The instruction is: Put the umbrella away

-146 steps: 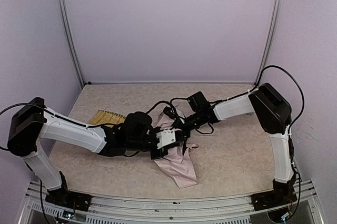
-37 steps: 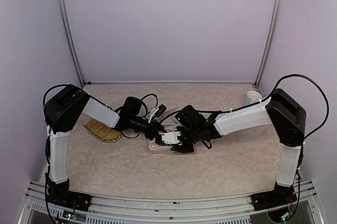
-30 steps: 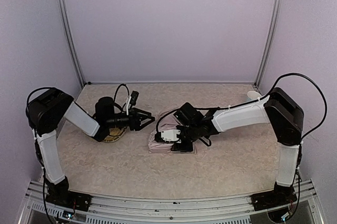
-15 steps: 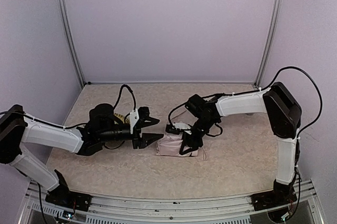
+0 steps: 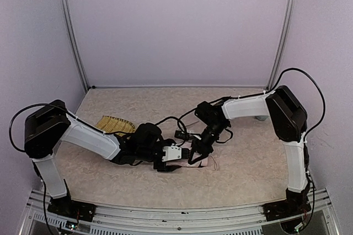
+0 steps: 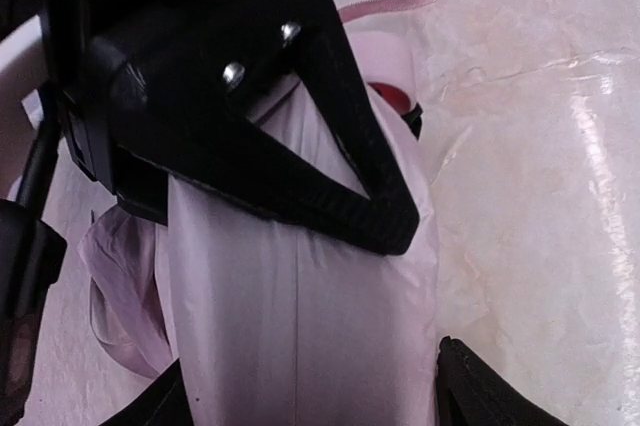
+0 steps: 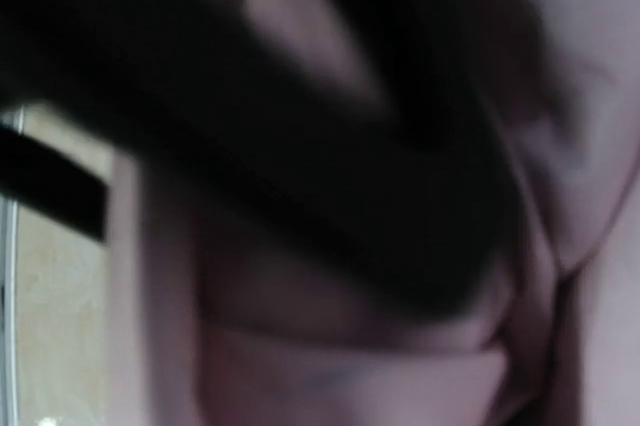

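Note:
The umbrella [image 5: 203,161] lies folded into a pale pink bundle at the table's middle, mostly covered by both grippers. My left gripper [image 5: 175,156] reaches in from the left. In the left wrist view its gripper [image 6: 310,401] stands open, one finger on each side of the umbrella [image 6: 300,326]. The pink strap tab [image 6: 385,1] sticks out at the far end. My right gripper [image 5: 194,153] comes from the right and is shut on the bundle. One of its black fingers [image 6: 330,166] lies across the fabric. The right wrist view is blurred, filled with pink fabric [image 7: 380,376].
A yellow woven tray [image 5: 113,124] lies behind the left arm, at the left of the table. Black cables [image 5: 179,120] loop over the table between the two arms. Lilac walls and metal posts close the space on three sides.
My left arm has swung in from the left and brought its open fingers around the umbrella bundle. The right gripper has stayed on the bundle, shifting slightly.

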Motion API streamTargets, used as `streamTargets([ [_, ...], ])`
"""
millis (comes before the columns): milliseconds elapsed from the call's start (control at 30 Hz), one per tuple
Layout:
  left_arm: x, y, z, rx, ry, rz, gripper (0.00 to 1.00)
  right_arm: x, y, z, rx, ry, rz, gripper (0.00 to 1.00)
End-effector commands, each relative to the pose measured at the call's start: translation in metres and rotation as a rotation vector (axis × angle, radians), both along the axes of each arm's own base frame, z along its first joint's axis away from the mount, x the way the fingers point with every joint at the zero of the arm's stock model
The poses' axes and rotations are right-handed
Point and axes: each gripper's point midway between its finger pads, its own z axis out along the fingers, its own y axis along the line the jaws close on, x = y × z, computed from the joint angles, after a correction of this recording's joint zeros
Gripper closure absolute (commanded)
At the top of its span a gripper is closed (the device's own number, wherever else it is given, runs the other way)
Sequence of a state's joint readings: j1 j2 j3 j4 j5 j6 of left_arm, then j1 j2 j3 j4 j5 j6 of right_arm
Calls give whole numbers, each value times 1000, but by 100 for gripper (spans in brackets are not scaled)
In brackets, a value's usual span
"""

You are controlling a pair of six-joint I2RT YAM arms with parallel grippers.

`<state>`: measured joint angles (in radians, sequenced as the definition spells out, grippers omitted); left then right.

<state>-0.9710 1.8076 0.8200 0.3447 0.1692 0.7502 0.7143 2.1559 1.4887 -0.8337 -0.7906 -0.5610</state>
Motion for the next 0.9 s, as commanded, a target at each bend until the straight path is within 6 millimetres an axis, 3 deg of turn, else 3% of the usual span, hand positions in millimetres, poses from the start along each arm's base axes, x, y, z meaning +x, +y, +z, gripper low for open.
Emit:
streamTargets([
  [0,17,4,-28,128,-38,34,28,-24,-30,-56,-187,85,23,68],
  [100,16,9,-45,197,22,53,35,-15,-26,-52,-162,45,16,66],
  [233,1,13,-53,222,130,27,64,16,-17,-35,-96,-54,-61,42],
  [400,-8,16,-54,220,303,54,83,64,-15,12,35,-211,-227,18],
  [567,-18,23,-67,255,502,82,92,89,-31,56,97,-461,-371,15],
  [733,-24,29,-82,304,691,114,96,82,-52,94,182,-690,-452,16],
  [867,-33,31,-89,335,839,113,96,43,-48,99,233,-942,-342,17],
])
